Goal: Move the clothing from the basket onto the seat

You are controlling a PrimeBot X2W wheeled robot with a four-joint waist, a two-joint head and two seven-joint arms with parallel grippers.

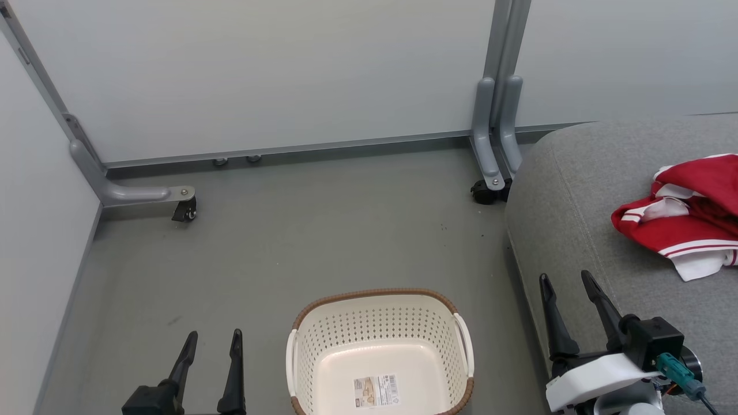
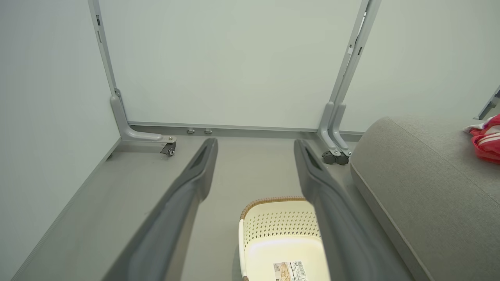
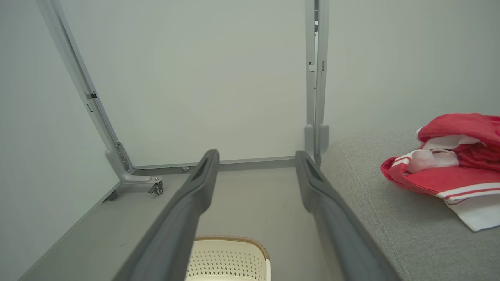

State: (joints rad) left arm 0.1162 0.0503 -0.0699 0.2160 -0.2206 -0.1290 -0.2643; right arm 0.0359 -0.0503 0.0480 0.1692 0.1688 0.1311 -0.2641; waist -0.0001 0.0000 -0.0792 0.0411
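The crumpled red fabric clothing with white stripes (image 1: 686, 216) lies heaped on the large grey woven seat (image 1: 576, 190), well apart from the empty cream perforated plastic basket (image 1: 375, 294) on the floor. It looks light and limp, and is best pinched at a raised fold. Its white hem points toward the robot, but its long axis is cut off by the frame. The left gripper (image 1: 214, 334) and right gripper (image 1: 565, 276) gape wide, holding nothing

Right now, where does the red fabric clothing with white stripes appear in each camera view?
Head view: the clothing lies at the right edge, mid-height, on the grey woven-fabric seat.
Left wrist view: the clothing is a small patch at the right edge.
Right wrist view: the clothing sits large at the right side, mid-height.
Shared landmark: the seat beneath it.
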